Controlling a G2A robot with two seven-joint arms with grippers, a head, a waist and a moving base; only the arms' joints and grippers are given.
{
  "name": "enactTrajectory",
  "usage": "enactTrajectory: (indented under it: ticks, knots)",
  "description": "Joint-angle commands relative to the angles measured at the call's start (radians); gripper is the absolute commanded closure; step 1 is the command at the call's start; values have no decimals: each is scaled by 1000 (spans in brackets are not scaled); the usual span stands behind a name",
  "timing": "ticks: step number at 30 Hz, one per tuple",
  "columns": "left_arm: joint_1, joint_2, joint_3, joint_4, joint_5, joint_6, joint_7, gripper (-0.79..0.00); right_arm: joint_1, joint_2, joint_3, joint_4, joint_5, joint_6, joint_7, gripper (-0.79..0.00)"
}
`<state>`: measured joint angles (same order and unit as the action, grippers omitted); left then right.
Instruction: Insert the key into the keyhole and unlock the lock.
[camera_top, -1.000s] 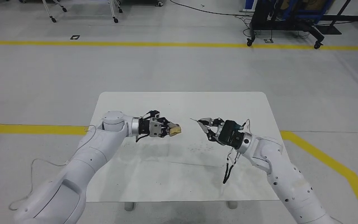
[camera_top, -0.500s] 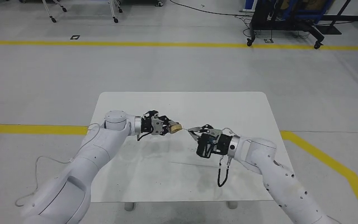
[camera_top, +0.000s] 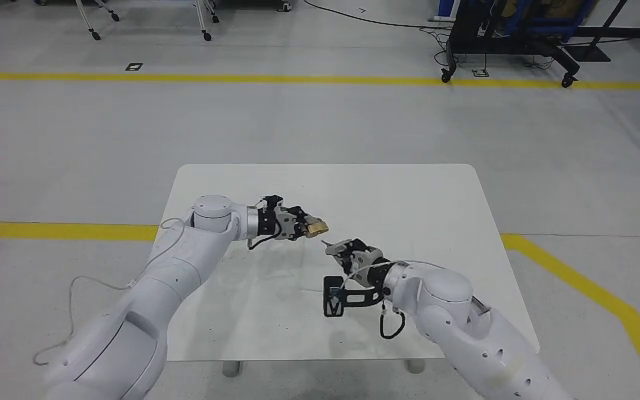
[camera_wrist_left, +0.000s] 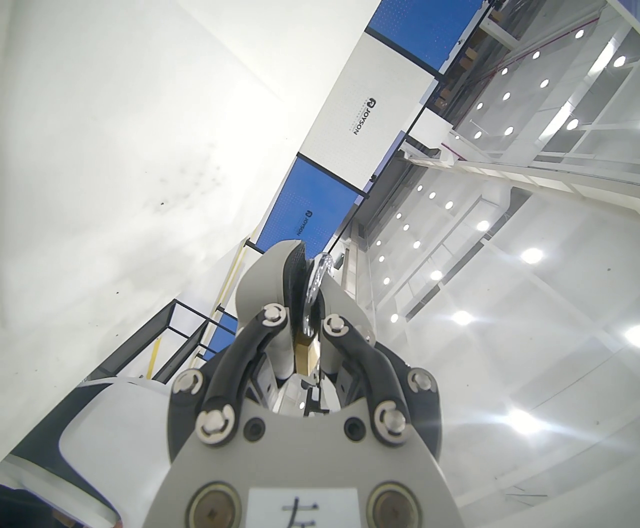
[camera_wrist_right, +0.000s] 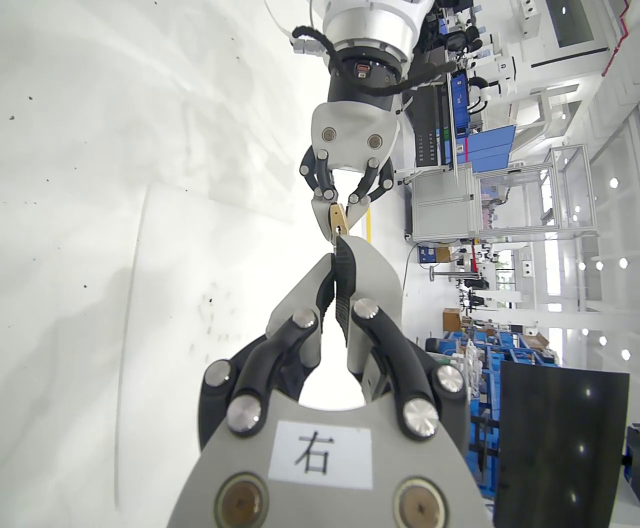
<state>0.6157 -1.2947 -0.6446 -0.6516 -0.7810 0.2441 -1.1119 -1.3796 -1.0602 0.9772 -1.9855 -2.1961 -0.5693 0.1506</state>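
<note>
A small brass padlock (camera_top: 316, 228) is held in the air above the table's middle by my left gripper (camera_top: 306, 226), which is shut on it. The left wrist view shows its brass body (camera_wrist_left: 306, 354) between the fingers and the silver shackle (camera_wrist_left: 318, 278) poking past the tips. My right gripper (camera_top: 338, 248) is shut on the key, just short of the padlock on the near right, pointing at it. From the right wrist, the shut right gripper (camera_wrist_right: 336, 249) lines up with the padlock (camera_wrist_right: 337, 216). The key's thin blade sticks out past the fingertips.
The white table (camera_top: 430, 190) carries nothing but faint scuff marks. A black cable loop (camera_top: 340, 298) hangs from the right wrist over the table's front half. Grey floor with yellow lines surrounds the table.
My right arm has swung left and toward the table's front, turning its gripper to point the key at the padlock. The left gripper with the padlock has shifted only slightly.
</note>
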Motion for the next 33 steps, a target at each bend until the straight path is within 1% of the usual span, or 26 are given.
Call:
enactTrajectory:
  ticks: [1,6,14,33]
  knots:
    - [0,-2,-3,2,6,1,1,0,8,-3,-17,3,-23,5,11,0]
    - [-1,-8,-4,3,27,9,0,0,29,-12,-64,6,-99,5,57,0]
    - [-3,-19,-8,12,53,11,6,0,63,-30,-107,32,-139,3,120,0]
    - [4,-35,-33,23,83,19,-7,0,93,-61,-137,68,-147,-11,202,0]
